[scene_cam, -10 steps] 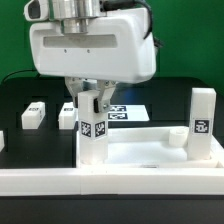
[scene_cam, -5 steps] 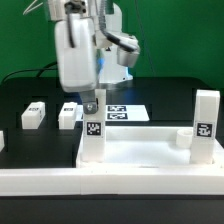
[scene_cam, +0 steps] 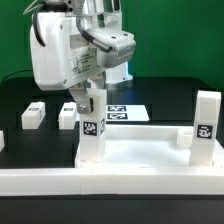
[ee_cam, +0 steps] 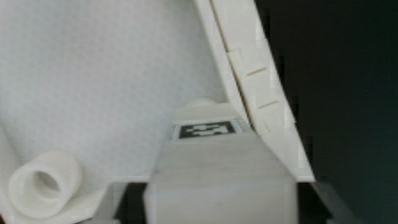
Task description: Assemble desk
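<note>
Gripper (scene_cam: 90, 104): you had it clamped on the upright leg (scene_cam: 93, 135) | location: near corner of desk panel (scene_cam: 140, 150), the exterior view's left | step: seating this leg, judged | next: release.

A short white square-section tagged leg (scene_cam: 94, 145) is being clasped upright by the two-finger gripper (scene_cam: 90, 102) in the large flat white rimmed plastic panel (scene_cam: 140, 152)'s corner at the exterior view's left; a second leg (scene_cam: 205, 120) is standing opposite.
</note>
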### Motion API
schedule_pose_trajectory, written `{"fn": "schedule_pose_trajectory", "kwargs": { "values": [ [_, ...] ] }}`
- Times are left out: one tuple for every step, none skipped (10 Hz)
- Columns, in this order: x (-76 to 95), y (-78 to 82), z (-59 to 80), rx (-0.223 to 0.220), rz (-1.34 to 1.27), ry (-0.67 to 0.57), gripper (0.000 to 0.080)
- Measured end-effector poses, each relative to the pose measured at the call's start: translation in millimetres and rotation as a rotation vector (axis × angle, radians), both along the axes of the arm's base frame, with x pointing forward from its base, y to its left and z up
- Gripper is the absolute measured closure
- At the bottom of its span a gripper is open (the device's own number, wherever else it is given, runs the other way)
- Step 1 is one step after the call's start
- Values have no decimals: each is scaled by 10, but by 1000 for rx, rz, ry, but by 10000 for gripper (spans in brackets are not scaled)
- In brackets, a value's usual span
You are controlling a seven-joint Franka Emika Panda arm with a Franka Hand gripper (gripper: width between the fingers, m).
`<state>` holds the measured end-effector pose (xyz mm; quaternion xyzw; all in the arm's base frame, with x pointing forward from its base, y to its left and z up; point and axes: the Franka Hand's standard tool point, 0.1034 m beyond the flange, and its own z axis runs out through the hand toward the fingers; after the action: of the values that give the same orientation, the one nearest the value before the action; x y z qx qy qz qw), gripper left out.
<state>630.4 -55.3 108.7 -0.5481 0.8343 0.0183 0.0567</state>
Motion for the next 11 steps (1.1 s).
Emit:
{"fn": "schedule_pose_trajectory", "kwargs": {
  "values": [
    [-1, 0, -2, 1, 3, 0, 432],
    [0, 5, -2, 1, 6, -1, 432],
    [0, 7, -3, 1, 7, -1, 257],
    [6, 20, 12, 1, 9, -3, 257],
    [26, 78, 119, 8, 17, -19, 169],
    [36, 118, 276, 19, 21, -41, 156],
    [49, 144, 401, 29, 20, -56, 156],
    [62, 158, 431, 31, 23, -60, 151],
    [50, 152, 383, 28, 24, -54, 151],
    [49, 153, 377, 27, 24, -53, 151],
    [49, 153, 375, 27, 24, -52, 151]
  ]
}}
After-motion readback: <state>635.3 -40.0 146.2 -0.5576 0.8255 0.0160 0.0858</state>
